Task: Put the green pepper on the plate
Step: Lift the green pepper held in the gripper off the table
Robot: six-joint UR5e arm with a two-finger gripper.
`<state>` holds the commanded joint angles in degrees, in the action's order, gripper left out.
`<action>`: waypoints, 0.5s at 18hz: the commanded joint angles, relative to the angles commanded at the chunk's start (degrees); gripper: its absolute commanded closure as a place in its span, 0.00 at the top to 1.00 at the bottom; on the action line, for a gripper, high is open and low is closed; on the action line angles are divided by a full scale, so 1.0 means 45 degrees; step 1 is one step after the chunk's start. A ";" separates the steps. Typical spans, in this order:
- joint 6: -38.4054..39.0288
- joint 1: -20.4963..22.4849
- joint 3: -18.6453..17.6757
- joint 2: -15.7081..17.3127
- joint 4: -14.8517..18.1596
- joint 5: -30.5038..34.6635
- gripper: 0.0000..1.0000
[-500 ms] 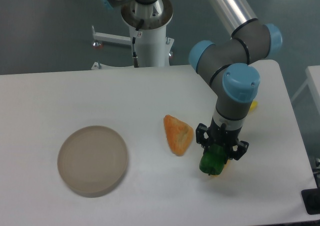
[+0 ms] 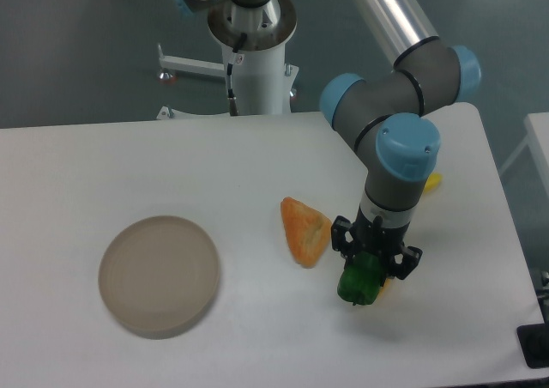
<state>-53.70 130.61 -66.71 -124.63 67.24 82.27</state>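
Observation:
The green pepper (image 2: 359,281) is glossy and dark green, held in my gripper (image 2: 371,261) at the right of the white table. The gripper points down and its fingers are shut on the pepper's upper part; the pepper hangs well above the table. The plate (image 2: 159,274) is a round beige-grey dish at the front left, far to the left of the gripper, with nothing on it.
An orange-brown object (image 2: 305,230) lies just left of the gripper. A small yellow object (image 2: 433,180) shows behind my arm at the right. The robot's base column (image 2: 256,57) stands at the back centre. The table's right edge is close to the gripper.
The gripper and the green pepper have shifted slightly to the left, toward the orange-brown object. The plate has not moved.

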 joint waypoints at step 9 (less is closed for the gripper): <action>0.2380 -0.1523 -0.0525 0.1074 0.0020 0.0039 0.34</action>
<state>-42.99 123.76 -69.07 -119.80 67.33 82.44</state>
